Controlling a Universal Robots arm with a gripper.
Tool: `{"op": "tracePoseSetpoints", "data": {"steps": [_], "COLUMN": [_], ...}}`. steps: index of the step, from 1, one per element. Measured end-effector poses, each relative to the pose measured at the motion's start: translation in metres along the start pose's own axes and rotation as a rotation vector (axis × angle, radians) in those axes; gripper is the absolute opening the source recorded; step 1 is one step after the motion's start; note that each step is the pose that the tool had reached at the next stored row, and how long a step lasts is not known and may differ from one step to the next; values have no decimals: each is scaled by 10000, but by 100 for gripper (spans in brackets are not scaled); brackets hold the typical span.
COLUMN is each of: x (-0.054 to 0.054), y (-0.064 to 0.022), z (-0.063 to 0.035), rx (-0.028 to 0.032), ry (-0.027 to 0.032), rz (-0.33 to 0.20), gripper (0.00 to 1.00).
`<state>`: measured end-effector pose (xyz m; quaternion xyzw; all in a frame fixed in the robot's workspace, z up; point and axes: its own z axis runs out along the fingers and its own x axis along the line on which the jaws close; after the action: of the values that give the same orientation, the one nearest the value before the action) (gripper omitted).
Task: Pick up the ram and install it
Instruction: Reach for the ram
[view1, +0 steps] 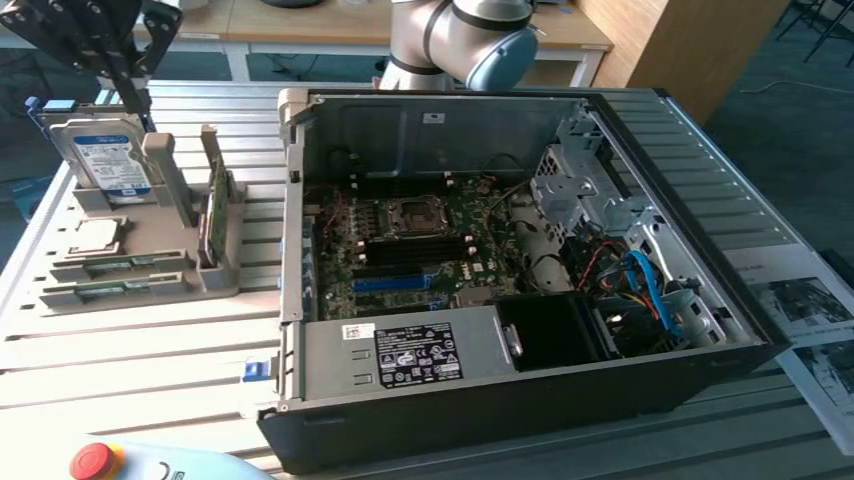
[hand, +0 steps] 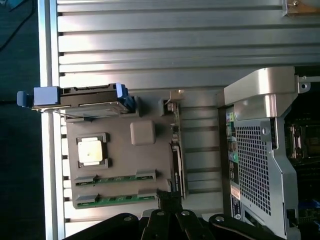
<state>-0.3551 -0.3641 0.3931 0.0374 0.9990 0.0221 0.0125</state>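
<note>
The ram (view1: 214, 215) is a green stick standing on its long edge in a slot of the grey holder (view1: 200, 280), at the exterior view's left. In the wrist view the ram (hand: 177, 160) shows edge-on. My black gripper (view1: 134, 95) hangs above the holder's far end, near the hard drive and apart from the ram. In the wrist view the gripper (hand: 168, 200) lines up with the ram's near end. The open computer case (view1: 300, 330) lies beside the holder, its motherboard (view1: 400, 250) exposed with black memory slots (view1: 394, 283).
On the holder stand a silver hard drive (view1: 110, 160) with a blue-white label, a CPU (view1: 100, 235) and two flat green sticks (view1: 120, 265). A red stop button (view1: 94, 460) sits at the front. Papers (view1: 801, 300) lie beside the case at the exterior view's right.
</note>
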Motion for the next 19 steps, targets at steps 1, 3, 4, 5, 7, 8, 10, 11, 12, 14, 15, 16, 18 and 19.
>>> {"op": "tracePoseSetpoints", "data": {"steps": [1,3,4,5,7,8,10,11,12,14,15,16,18,19], "x": [24,66,88,109,152,174,217,239,261,307,330,352,394,414], "y": [1,1,1,2,3,3,4,4,5,7,8,8,8,8], "z": [-1,-1,-2,-2,-3,-3,-5,-5,-5,-6,-6,-7,-8,-8], "rx": [0,0,0,0,0,0,1,0,0,0,0,0,0,0], "ry": [1,0,0,0,0,0,0,1,0,0,-1,-1,0,0], "rz": [1,1,0,0,0,-1,0,0,0,1,1,0,1,0], "gripper": [10,10,10,10,10,10,10,10,10,10,10,10,10,10]}}
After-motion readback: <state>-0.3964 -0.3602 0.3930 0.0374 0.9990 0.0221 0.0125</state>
